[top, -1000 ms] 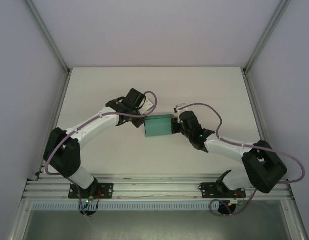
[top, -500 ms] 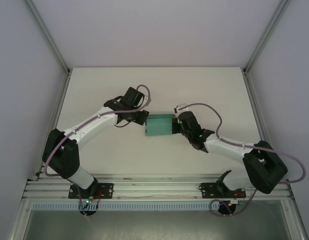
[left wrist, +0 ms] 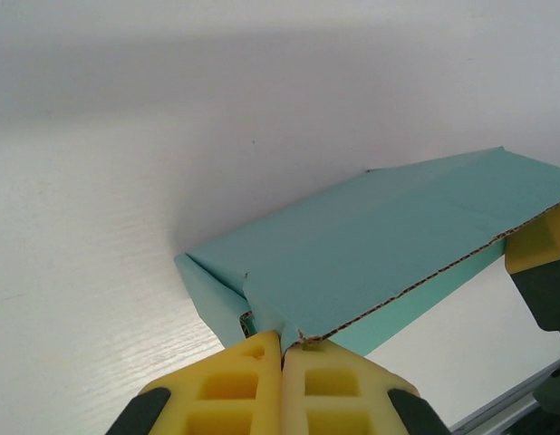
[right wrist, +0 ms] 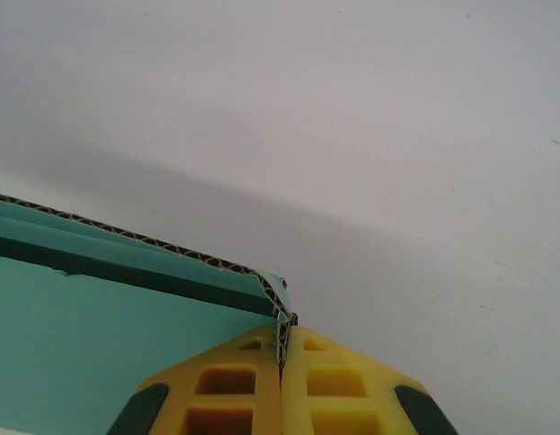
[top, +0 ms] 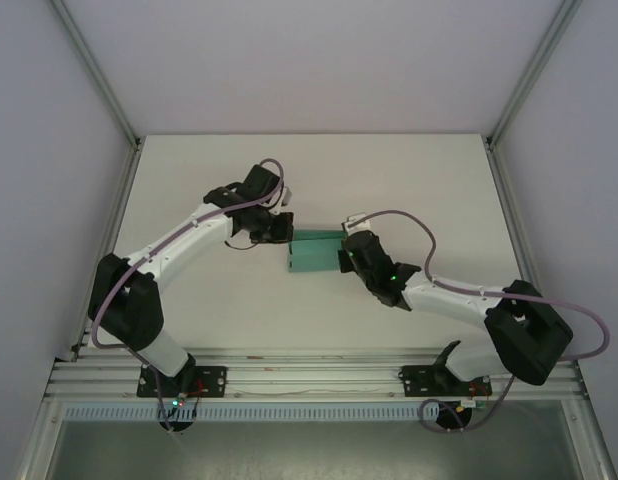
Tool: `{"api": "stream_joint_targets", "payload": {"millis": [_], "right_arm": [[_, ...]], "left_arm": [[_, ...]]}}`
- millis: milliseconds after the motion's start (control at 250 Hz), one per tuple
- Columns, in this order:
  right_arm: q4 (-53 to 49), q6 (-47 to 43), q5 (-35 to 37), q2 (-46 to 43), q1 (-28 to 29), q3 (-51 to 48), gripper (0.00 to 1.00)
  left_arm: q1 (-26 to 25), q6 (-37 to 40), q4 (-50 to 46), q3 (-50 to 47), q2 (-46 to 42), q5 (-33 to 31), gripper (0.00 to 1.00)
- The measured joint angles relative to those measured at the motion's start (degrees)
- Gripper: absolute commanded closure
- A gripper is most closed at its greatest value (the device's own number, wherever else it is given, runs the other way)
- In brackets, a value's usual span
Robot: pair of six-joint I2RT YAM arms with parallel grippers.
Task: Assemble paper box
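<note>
Teal-green corrugated card forms the small, shallow paper box [top: 314, 253], which is at the middle of the white table [top: 189, 170], between two white-and-black robot arms reaching in from either side. From above, the left gripper [top: 287, 238] meets the box at its far left corner, and the right gripper [top: 343, 256] meets its right end.

From the left wrist camera, the left gripper [left wrist: 282, 340] has its two yellow fingers [left wrist: 230, 385] pressed together, pinching a corner of the green card where a folded flap ends. The box's broad face [left wrist: 389, 240] stretches away to the right, its raw brown corrugated edge showing. One yellow finger of the other gripper [left wrist: 545, 240] touches the far end.

From the right wrist camera, the right gripper [right wrist: 284, 337] is likewise closed, its yellow fingers [right wrist: 339, 390] clamping the box's thin corrugated edge between them. The green panel [right wrist: 90, 335] runs off to the left. Whether the box rests flat on the table or is raised off it cannot be told.
</note>
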Motion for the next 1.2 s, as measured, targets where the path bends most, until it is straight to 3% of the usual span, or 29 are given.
{"api": "stream_joint_targets", "payload": {"millis": [312, 584, 720, 887, 1067, 1199], "right_arm": [[-0.11, 0.46, 2.12, 0.42, 1.31, 0.31, 1.00], [1.27, 1.11, 5.92, 1.29, 2.58, -0.07, 1.00], [2.49, 1.53, 6.16, 1.27, 2.58, -0.74, 0.94], [4.42, 2.14, 6.19, 1.01, 2.56, -1.75, 0.82], [1.84, 3.13, 6.86, -0.68, 2.40, -1.75, 0.49], [-2.29, 3.37, 4.11, -3.80, 2.51, -1.75, 0.38]], "left_arm": [[-0.33, -4.13, 5.57, -6.21, -1.33, -0.85, 1.00], [-3.76, -5.95, 11.39, -11.02, -3.39, -7.15, 1.00], [-4.31, -6.95, 14.01, -13.27, -4.17, -8.37, 1.00], [-4.55, -7.43, 17.00, -15.41, -4.96, -9.14, 1.00], [-4.52, -7.61, 19.43, -16.55, -5.27, -9.20, 1.00], [-4.52, -7.78, 20.57, -16.76, -5.16, -9.18, 1.00]]}}
